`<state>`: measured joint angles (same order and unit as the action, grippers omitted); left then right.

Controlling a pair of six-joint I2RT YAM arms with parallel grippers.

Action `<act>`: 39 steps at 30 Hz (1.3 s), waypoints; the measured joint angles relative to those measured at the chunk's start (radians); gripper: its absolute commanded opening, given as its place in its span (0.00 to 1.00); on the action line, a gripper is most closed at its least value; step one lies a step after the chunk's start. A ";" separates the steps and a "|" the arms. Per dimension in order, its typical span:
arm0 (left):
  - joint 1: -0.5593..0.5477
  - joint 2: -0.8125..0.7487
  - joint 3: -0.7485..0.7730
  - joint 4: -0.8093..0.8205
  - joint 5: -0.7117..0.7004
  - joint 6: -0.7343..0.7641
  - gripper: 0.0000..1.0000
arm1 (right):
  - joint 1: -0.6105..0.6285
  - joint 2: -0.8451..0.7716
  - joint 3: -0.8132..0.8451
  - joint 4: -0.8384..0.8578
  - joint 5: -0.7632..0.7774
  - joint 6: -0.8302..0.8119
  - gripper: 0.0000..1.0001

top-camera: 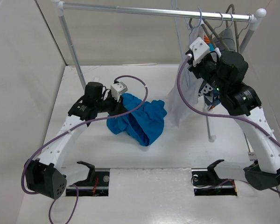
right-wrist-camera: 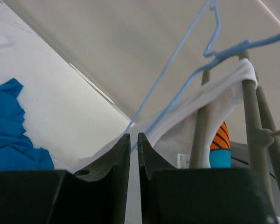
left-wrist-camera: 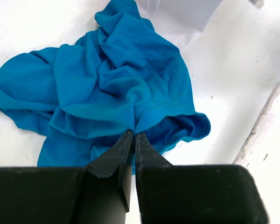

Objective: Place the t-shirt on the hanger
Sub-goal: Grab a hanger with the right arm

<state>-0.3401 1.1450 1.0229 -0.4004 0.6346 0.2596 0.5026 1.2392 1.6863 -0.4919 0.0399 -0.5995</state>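
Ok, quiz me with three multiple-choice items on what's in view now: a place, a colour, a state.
1. Where is the t-shirt? A) crumpled on the table B) held up in the air C) inside a box
2. What colour is the wire hanger at the right tool? A) red B) pale blue C) black
3. How is the left tool? A) wide open B) out of view C) shut on the t-shirt's hem
1 A: it lies bunched on the white surface. 2 B: the right wrist view shows thin blue wire. 3 C: it pinches the blue cloth edge.
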 measured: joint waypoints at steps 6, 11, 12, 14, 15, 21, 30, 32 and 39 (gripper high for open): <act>0.000 0.000 0.000 0.000 0.000 0.000 0.00 | 0.000 -0.006 -0.008 0.026 -0.076 0.033 0.43; 0.000 0.000 0.000 0.000 -0.004 0.000 0.00 | 0.000 -0.036 -0.027 0.030 -0.058 0.047 0.45; 0.000 0.000 0.000 0.000 -0.005 0.000 0.00 | 0.000 -0.046 -0.031 0.029 -0.053 0.047 0.45; 0.000 0.000 0.000 0.000 -0.007 0.000 0.00 | 0.000 -0.065 -0.032 0.030 -0.044 0.049 0.50; 0.000 0.000 0.000 0.000 -0.007 0.000 0.00 | 0.000 -0.074 -0.031 0.030 -0.044 0.050 0.52; 0.000 0.000 0.000 0.000 -0.008 0.000 0.00 | 0.000 -0.044 0.089 -0.001 -0.133 0.035 0.76; 0.003 0.000 0.000 0.000 -0.008 0.000 0.00 | -0.092 0.045 0.251 -0.086 -0.310 0.017 0.80; 0.005 0.000 0.000 0.000 -0.008 0.000 0.00 | -0.116 0.053 0.251 -0.104 -0.328 0.021 0.80; 0.007 0.000 0.000 0.000 -0.008 0.000 0.00 | -0.162 0.076 0.251 -0.130 -0.347 0.040 0.79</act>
<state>-0.3332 1.1450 1.0229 -0.4000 0.6270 0.2600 0.3408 1.3148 1.9369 -0.6224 -0.3073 -0.5594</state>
